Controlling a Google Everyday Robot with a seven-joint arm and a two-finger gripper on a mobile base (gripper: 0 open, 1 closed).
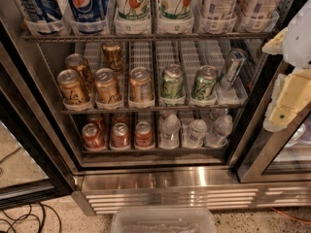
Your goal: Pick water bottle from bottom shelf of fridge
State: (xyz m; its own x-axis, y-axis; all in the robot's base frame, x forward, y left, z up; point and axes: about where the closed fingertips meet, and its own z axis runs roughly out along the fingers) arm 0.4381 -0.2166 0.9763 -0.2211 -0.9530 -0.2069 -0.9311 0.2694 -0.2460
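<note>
**A:** Where is the gripper in the camera view?

**B:** The gripper (290,93) hangs at the right edge, outside the fridge (170,179) and well apart from the bottles. It is spread wide open.

**A:** And the target?

**B:** The water bottle (221,129) is clear, ribbed and white-capped. It stands rightmost of three on the bottom shelf (155,151), right of the red cans (119,135).

**A:** Approach?

**B:** I'd drop low, enter straight along its lane and grip the body, avoiding the neighbour bottle (196,131).
</note>
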